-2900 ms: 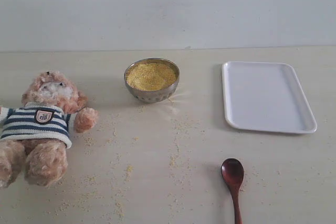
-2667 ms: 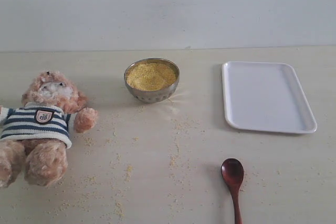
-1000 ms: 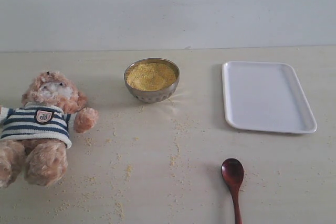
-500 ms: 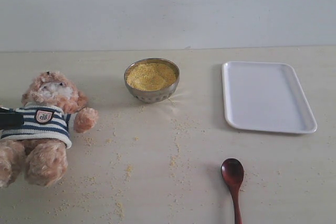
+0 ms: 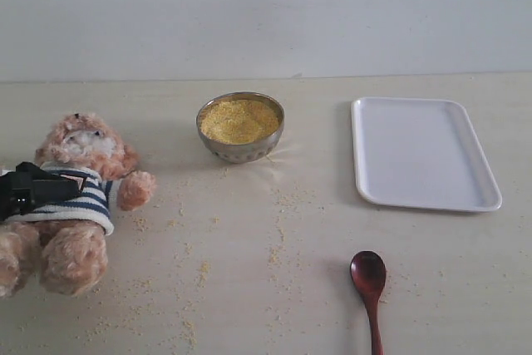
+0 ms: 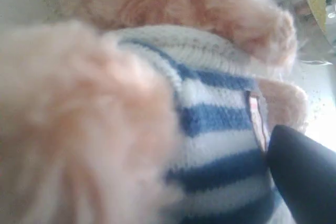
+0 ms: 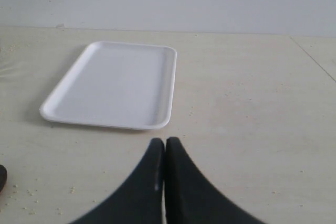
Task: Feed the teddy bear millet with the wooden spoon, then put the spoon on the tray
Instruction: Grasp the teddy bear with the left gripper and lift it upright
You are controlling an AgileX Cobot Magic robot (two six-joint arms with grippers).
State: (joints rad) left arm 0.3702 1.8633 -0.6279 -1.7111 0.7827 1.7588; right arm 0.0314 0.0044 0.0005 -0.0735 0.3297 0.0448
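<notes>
The teddy bear lies on its back at the table's left. My left gripper hangs over its striped shirt. One dark finger shows beside the crest badge, far off centre; fur hides the other, and the jaws stand wide apart around the bear's body. The millet fills a metal bowl at the back middle. The wooden spoon lies at the front, bowl end pointing away. The white tray sits at the right, also seen as tray. My right gripper is shut, empty, above bare table.
Loose millet specks are scattered over the table between the bear, the metal bowl and the spoon. A pale wall closes off the table's far edge.
My left gripper has come in from the left edge and now covers the bear's chest. Bear, bowl, spoon and tray have stayed where they were.
</notes>
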